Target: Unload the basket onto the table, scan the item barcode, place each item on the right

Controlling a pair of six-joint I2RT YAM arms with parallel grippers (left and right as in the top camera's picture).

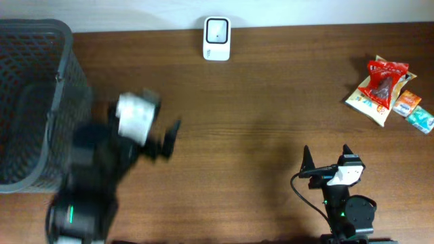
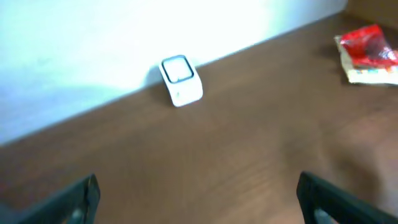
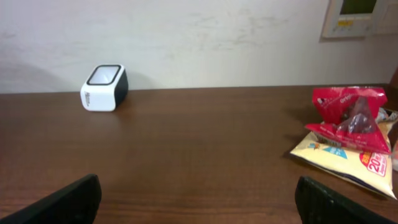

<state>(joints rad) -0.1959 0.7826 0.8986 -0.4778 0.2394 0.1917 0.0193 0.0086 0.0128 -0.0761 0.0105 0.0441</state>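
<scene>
Item: red glossy plastic snack packet (image 1: 386, 78), lying flat on a yellow-and-white flat packet (image 1: 366, 102) at the upper right of the overhead frame, with small sachets (image 1: 413, 112) just beside it. Its long axis appears diagonal, upper right to lower left. The white box-shaped barcode scanner (image 1: 217, 38) stands at top centre by the wall. Right gripper (image 1: 327, 154) at lower right: jaws apart, empty. The packet lies up and to its right, so this is the nearer arm. Left gripper (image 2: 198, 190) is blurred, jaws apart, empty, beside the dark grey mesh basket (image 1: 64, 74) at left, well apart from the packet. Pickup suits the right arm
</scene>
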